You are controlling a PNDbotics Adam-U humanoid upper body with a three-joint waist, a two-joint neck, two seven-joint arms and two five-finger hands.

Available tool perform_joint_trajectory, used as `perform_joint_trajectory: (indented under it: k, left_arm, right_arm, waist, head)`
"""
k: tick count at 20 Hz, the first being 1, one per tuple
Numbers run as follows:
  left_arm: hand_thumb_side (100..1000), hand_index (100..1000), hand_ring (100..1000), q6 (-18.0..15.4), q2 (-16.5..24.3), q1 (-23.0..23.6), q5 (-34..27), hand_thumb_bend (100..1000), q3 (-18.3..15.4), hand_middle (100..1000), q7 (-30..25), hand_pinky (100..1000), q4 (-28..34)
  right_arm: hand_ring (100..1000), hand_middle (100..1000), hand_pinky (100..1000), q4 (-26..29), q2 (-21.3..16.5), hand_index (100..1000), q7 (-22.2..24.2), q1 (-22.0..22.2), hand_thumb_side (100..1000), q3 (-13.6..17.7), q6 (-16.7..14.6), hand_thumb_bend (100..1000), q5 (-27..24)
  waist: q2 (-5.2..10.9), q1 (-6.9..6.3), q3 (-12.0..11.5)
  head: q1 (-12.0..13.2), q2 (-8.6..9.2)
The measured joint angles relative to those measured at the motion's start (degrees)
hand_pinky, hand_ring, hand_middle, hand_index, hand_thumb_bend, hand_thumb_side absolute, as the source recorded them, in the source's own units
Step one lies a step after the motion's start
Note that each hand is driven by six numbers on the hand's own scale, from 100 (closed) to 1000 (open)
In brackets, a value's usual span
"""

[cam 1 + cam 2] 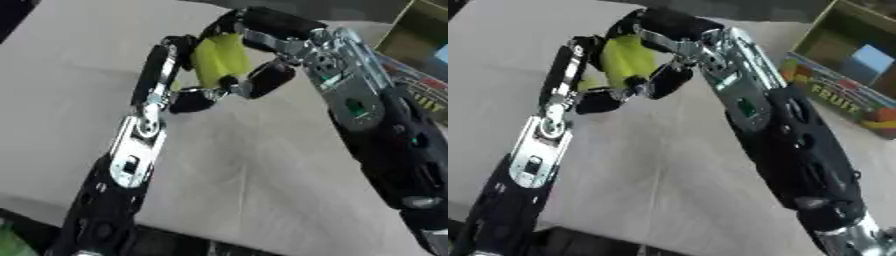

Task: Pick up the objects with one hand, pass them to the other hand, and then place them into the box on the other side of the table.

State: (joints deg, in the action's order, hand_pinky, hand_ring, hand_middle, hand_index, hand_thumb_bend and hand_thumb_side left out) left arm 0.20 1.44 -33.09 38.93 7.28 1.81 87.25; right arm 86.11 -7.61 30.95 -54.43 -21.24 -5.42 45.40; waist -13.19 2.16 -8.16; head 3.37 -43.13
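A yellow-green object [219, 62] hangs above the middle of the table, held between both hands. My left hand [171, 70] comes up from the lower left and its fingers curl around the object's left and lower side. My right hand [271, 37] reaches in from the right, with fingers wrapped over the object's top and a thumb [267, 80] under it. Part of the object is hidden by the fingers. A cardboard box [842, 65] printed with fruit pictures stands open at the right edge of the table, with a light blue thing [868, 59] inside.
The table [70, 100] is covered in a pale cloth. Its near edge runs along the bottom of the views, with dark floor below. Bare cloth lies left of and beneath the two arms.
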Motion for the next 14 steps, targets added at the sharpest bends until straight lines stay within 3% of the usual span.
perform_joint_trajectory:
  k: [4, 7, 10, 14]
  left_arm:
    - [253, 798, 704, -1.09, 0.00, 0.11, 0.93, 350, 0.00, 630, -1.09, 678, 0.02]
    - [252, 808, 730, -2.64, 0.01, 0.33, 2.25, 491, 0.13, 663, -2.65, 712, 0.00]
    - [233, 811, 738, -4.19, 0.05, 0.33, 3.71, 553, -0.02, 671, -4.21, 727, 0.00]
    - [216, 813, 742, -5.53, 0.07, 0.34, 5.31, 571, -0.38, 675, -5.88, 733, -0.01]
  right_arm:
    - [887, 307, 846, 0.02, -0.09, 474, -0.35, -0.01, 100, 0.01, 0.38, 100, -0.18]
    - [887, 304, 845, 0.06, -0.11, 471, -0.65, -0.08, 100, 0.04, 0.62, 100, -0.31]
    - [887, 301, 843, 0.06, -0.22, 468, -0.82, -0.08, 100, 0.06, 0.79, 100, -0.31]
    - [886, 300, 843, 0.06, -0.35, 467, -0.94, -0.08, 100, 0.08, 0.97, 100, -0.35]
  waist:
    - [0.00, 0.00, 0.01]
    - [0.00, 0.00, 0.03]
    - [0.00, -0.01, 0.03]
    - [-0.01, -0.01, 0.04]
  head:
    - [-0.01, 0.01]
    - [-0.01, 0.01]
    - [-0.02, 0.01]
    - [-0.02, 0.01]
